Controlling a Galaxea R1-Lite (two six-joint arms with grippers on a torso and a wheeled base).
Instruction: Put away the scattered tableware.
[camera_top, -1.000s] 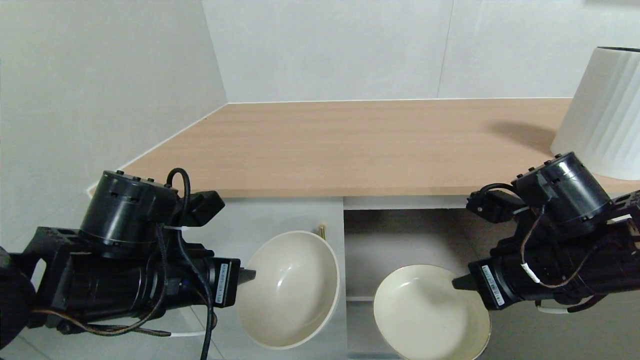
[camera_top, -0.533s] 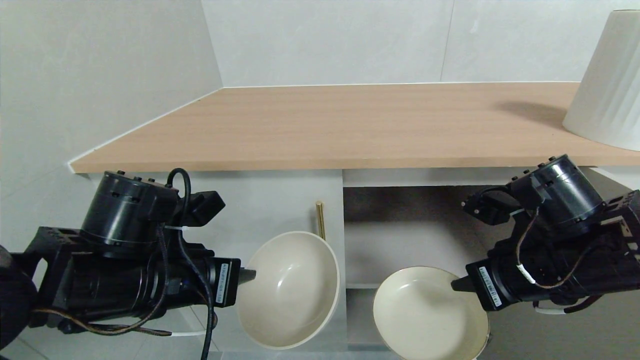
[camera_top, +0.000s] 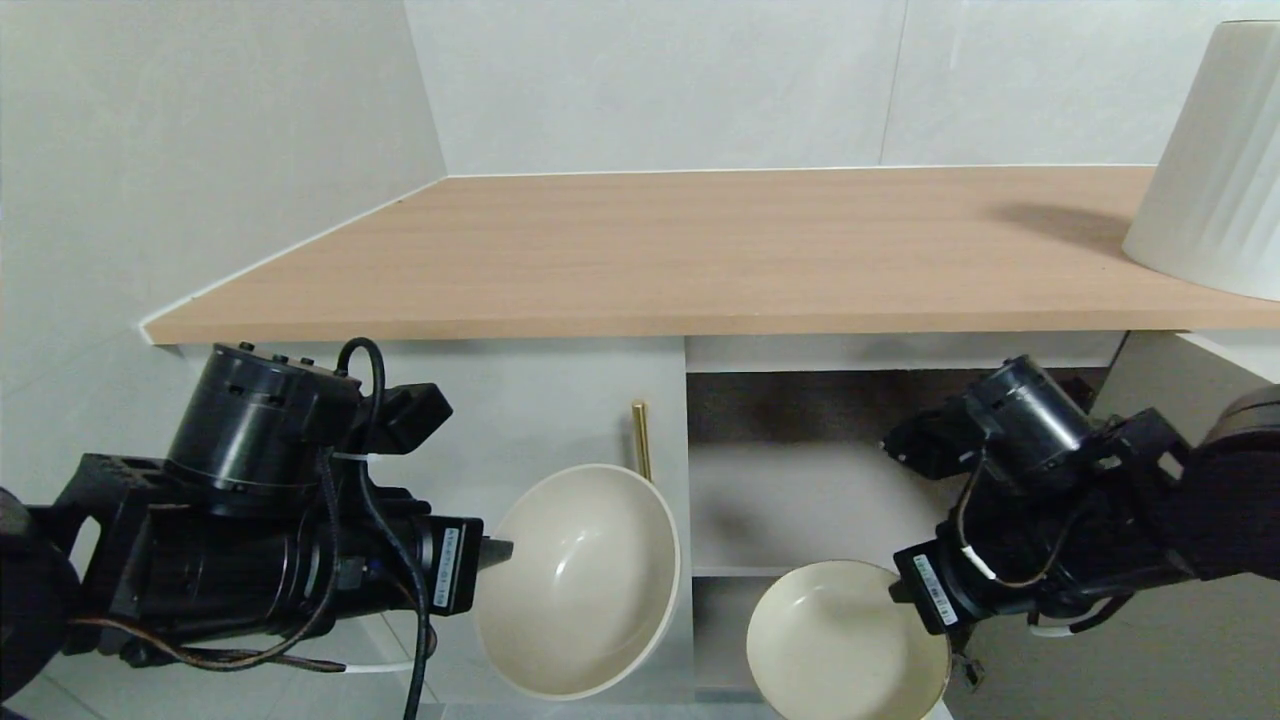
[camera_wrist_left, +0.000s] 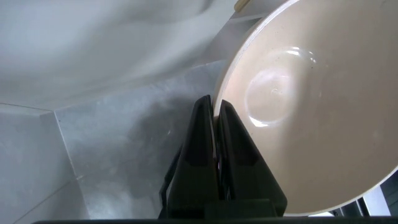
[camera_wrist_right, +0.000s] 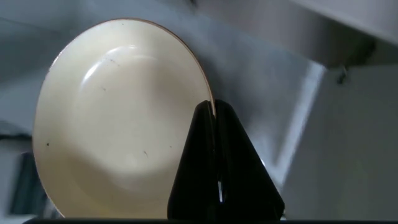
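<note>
A deep cream bowl (camera_top: 580, 580) hangs in front of the shut left cabinet door, its rim pinched by my left gripper (camera_top: 497, 552), which is shut on it. The left wrist view shows that bowl (camera_wrist_left: 311, 112) with the gripper (camera_wrist_left: 216, 115) clamped on its edge. A shallower cream bowl (camera_top: 845, 640) hangs low before the open right cabinet bay, held at its rim by my right gripper (camera_top: 900, 590), shut on it. In the right wrist view the bowl (camera_wrist_right: 118, 124) sits tilted with the gripper (camera_wrist_right: 212, 109) on its rim.
A wooden countertop (camera_top: 700, 250) runs above the cabinet. A white ribbed lampshade (camera_top: 1210, 160) stands at its right end. The left door has a brass handle (camera_top: 640, 438). The open bay holds a pale shelf (camera_top: 800, 510).
The head camera tilted between the earliest frame and now, showing more of the cabinet front. My right arm has moved lower and leftward toward the open bay, carrying the bowl. The left arm held still.
</note>
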